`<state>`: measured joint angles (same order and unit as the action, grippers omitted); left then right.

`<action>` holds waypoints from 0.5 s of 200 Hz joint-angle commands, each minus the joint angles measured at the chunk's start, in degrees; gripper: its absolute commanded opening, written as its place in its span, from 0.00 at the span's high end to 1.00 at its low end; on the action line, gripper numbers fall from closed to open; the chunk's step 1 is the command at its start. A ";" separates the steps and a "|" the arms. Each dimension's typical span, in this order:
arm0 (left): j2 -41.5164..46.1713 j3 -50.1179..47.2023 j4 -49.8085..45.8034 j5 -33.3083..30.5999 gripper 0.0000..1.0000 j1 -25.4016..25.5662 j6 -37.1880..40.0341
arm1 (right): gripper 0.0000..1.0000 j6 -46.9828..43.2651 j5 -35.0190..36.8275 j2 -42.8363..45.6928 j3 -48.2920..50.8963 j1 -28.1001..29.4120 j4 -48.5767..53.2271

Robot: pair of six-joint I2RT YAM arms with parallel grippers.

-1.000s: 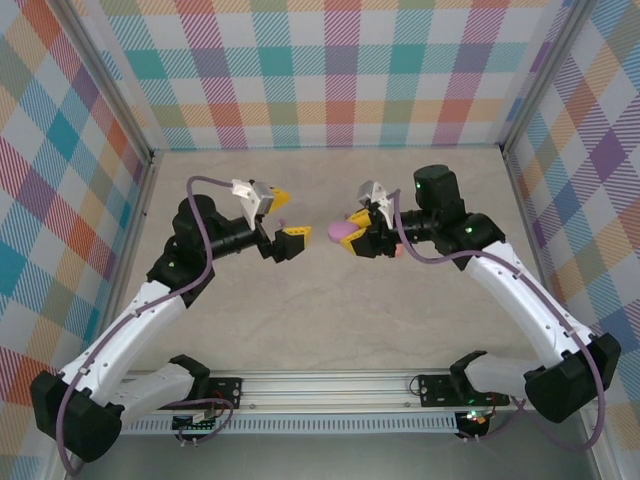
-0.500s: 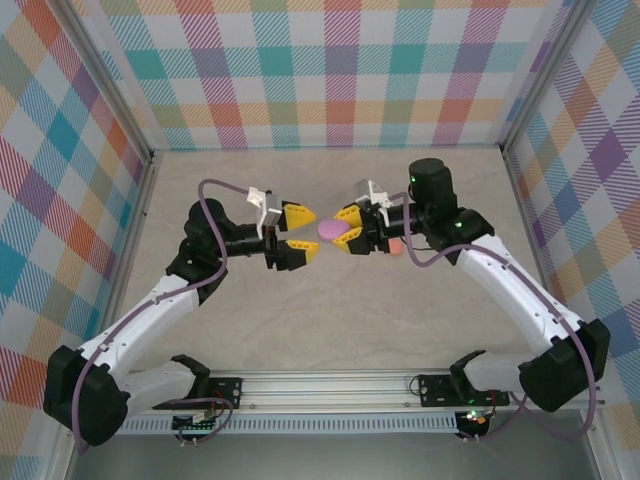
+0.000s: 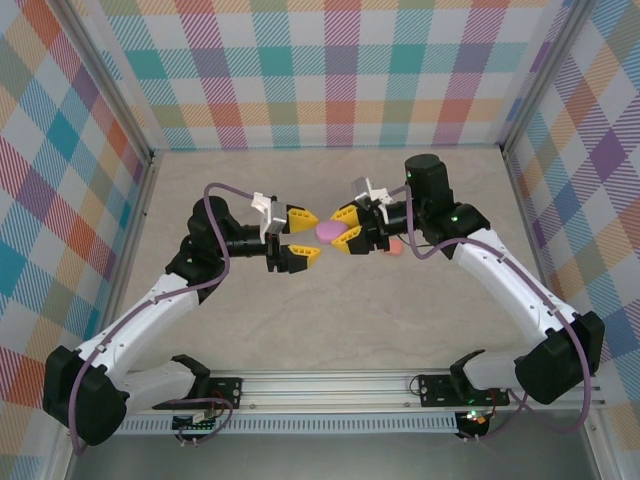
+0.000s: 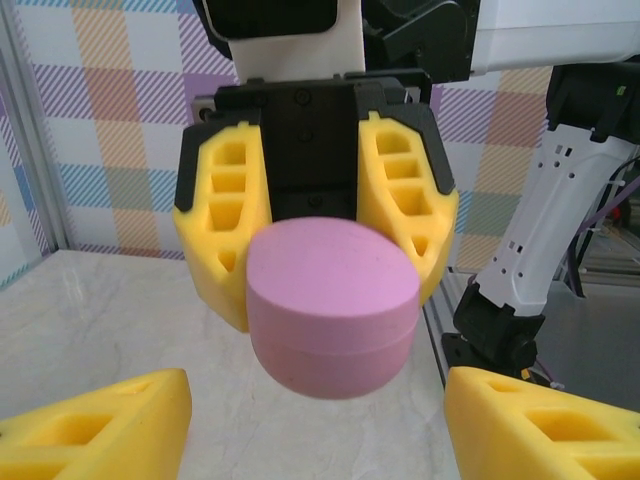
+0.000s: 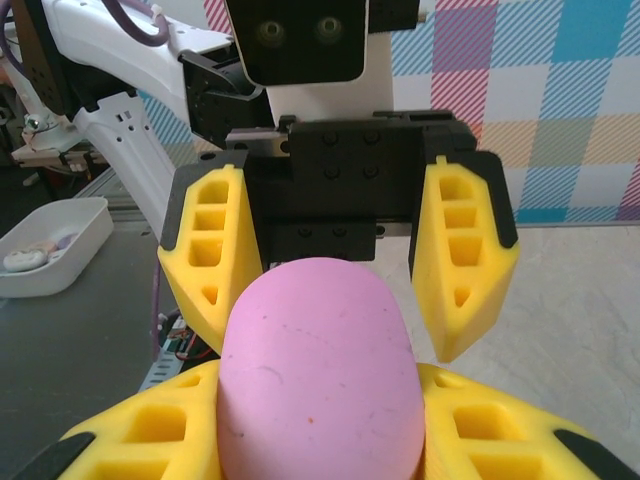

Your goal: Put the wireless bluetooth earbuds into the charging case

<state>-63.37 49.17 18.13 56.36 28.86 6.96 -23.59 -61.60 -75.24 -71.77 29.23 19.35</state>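
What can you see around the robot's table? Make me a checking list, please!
Surface: beige stone-look tabletop, flat.
Job's things: pink-purple rounded plastic charging case, lid shut, held above the table; small salmon-orange lump on the table beneath the right arm, too small to identify.
Clutter: white shallow tray holding small pale bits, on a grey surface beside the table.
Claws: right claw shut on the case; left claw open, facing it.
Cables: purple cables looping along both arms.
Surroundings: colourful checked walls on three sides; metal rail at the near edge.
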 commanded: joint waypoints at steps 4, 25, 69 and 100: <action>-0.26 1.66 1.98 -0.28 0.31 0.83 0.60 | 0.87 -2.69 -2.35 -0.52 -1.74 0.12 1.47; -0.25 1.85 2.19 -1.22 0.30 1.11 0.68 | 0.87 -2.64 -2.70 -0.52 -1.62 0.12 1.56; -1.99 2.96 2.14 -1.40 0.31 1.98 0.08 | 0.87 -2.20 -2.65 -0.10 -1.25 0.11 1.39; -2.54 3.91 1.64 -1.78 0.30 2.24 0.16 | 0.87 -1.43 -3.07 0.39 -0.66 0.07 0.53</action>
<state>-65.98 50.83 18.20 54.76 30.65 6.92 -24.47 -61.65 -75.35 -71.77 29.23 20.62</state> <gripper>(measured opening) 0.698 0.359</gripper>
